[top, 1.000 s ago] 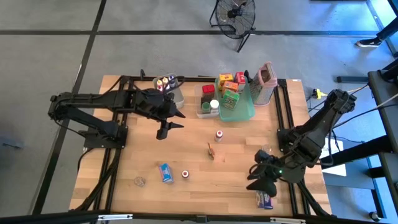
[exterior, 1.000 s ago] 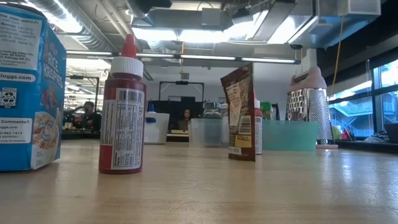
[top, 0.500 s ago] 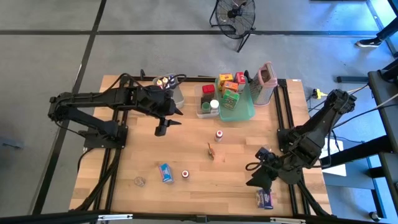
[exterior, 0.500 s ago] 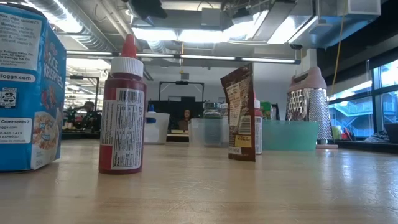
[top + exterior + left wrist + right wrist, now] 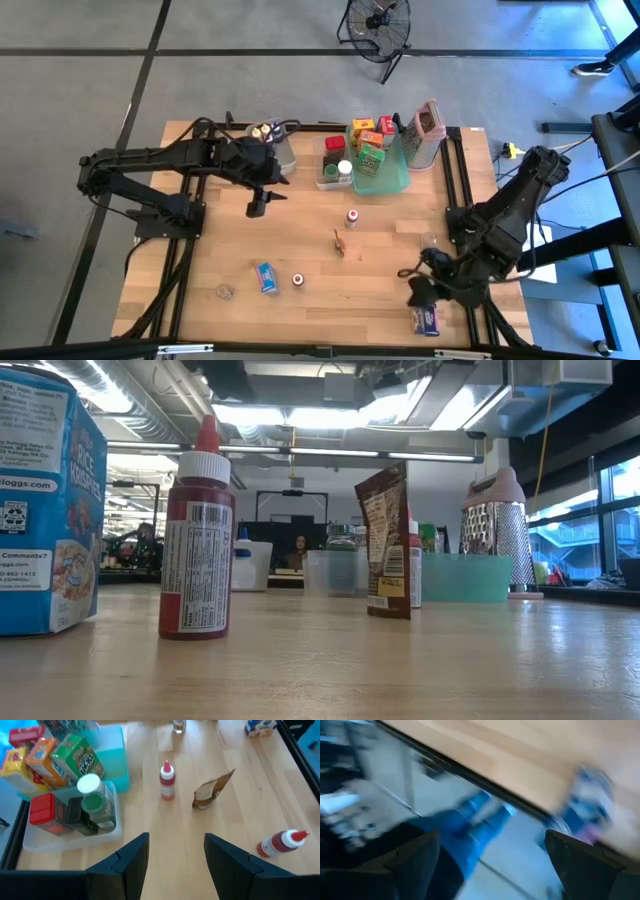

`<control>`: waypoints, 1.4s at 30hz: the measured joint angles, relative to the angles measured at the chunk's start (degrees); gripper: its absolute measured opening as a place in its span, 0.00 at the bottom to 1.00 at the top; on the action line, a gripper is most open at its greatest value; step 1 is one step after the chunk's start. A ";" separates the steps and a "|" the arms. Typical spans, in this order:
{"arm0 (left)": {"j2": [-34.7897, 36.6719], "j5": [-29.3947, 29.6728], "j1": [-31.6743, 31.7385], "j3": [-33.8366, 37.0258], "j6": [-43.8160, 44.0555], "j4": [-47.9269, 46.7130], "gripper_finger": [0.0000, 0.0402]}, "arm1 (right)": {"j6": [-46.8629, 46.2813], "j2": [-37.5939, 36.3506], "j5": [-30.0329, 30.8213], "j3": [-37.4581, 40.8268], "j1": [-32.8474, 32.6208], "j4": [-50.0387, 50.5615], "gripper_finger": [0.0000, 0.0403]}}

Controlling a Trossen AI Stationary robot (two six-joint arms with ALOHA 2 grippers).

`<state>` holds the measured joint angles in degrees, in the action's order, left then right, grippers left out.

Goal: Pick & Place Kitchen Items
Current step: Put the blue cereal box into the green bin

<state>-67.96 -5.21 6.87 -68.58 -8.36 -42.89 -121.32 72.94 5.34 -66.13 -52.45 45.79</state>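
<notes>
The right gripper hung spread wide high up near a blue-and-pink packet at the table's near right corner; a clean pick would want the fingers straddling it squarely. Farther back, the left gripper hovered part-open and empty near the clear bin.

before me, a blue cereal box stands near left; a red squeeze bottle just right; a brown pouch farther right.

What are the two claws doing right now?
Left claw: open, holding nothing, above the table.
Right claw: open, empty, near the table's front right corner.
</notes>
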 joint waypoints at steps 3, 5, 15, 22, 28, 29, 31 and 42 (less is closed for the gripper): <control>0.00 -0.02 0.00 0.00 -0.30 -1.00 0.46 | -6.48 1.99 -6.11 -1.63 -1.89 4.04 0.89; -0.01 -0.04 0.00 0.00 -1.24 -1.21 0.46 | -10.53 3.18 -7.52 -1.95 -3.59 6.75 0.89; -0.02 -0.34 0.00 0.00 -2.84 -1.25 0.46 | -18.38 8.49 -3.91 -1.91 -7.41 3.53 0.89; -0.02 -0.39 -0.02 0.00 -2.93 -1.44 0.46 | -16.86 10.85 -4.20 -1.92 -7.43 1.86 0.89; -0.02 -0.42 0.00 0.00 -2.86 -2.32 0.46 | -16.70 11.92 -4.48 -1.92 -7.43 3.22 0.89; -0.02 -0.42 0.00 0.00 -2.86 -2.35 0.46 | -16.68 11.92 -4.48 -1.92 -7.43 3.52 0.89; -0.02 -0.44 -0.02 0.12 -2.69 -2.24 0.46 | -16.75 11.92 -4.48 -1.92 -7.43 3.72 0.89; -0.01 -0.50 -0.02 4.64 -1.45 -1.44 0.46 | -16.82 14.34 -4.45 -1.90 -7.14 6.78 0.89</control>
<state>-67.98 -5.72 6.85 -63.94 -9.81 -44.34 -138.14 87.28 0.89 -68.03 -59.59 52.57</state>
